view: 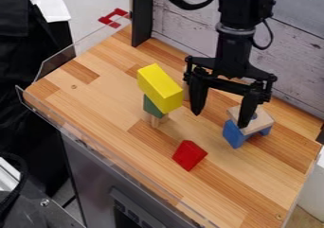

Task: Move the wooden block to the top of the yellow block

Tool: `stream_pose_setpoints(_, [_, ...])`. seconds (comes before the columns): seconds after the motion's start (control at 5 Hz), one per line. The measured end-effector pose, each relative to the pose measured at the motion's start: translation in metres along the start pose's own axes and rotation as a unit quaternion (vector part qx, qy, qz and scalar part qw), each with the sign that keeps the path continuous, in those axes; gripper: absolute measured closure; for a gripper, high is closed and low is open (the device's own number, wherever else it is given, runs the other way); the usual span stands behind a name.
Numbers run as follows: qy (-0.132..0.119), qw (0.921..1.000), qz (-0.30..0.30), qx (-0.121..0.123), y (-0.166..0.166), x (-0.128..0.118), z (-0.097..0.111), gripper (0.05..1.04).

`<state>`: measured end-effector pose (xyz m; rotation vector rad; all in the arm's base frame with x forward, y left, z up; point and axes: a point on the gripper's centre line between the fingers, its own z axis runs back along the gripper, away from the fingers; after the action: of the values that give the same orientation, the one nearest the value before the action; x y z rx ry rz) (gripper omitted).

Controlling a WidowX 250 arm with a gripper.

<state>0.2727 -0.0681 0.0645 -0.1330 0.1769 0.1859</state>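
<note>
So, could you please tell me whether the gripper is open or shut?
Open: the gripper has its fingers spread wide apart.

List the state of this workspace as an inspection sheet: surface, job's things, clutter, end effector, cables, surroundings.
Surface: wood-strip board with a clear guard; spills, nothing seen.
Job's things: wooden block on the blue block; yellow block tilted atop the green block, with a pale wooden piece beneath.
Clutter: red block, loose on the board; another pale piece, partly hidden behind the yellow block.
End effector: open, one fingertip in front of the wooden block; contact unclear.
Cables: black cable looping beside the arm, off the board.
Surroundings: plank-look wall behind; red bracket near the far left corner.
</note>
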Motion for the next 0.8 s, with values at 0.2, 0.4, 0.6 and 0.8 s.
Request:
stream_pose_setpoints(0.2, [0.017, 0.9998, 0.003, 0.006, 0.002, -0.002, -0.01, 0.083])
stream_pose_setpoints(0.4, [0.01, 0.9997, -0.014, 0.017, 0.0, 0.001, -0.005, 0.083])
stream_pose_setpoints(0.6, [-0.004, 0.9987, -0.039, 0.034, -0.007, 0.005, 0.002, 0.083])
stream_pose_setpoints(0.8, [-0.006, 0.9972, -0.061, 0.044, -0.012, 0.003, 0.002, 0.083])
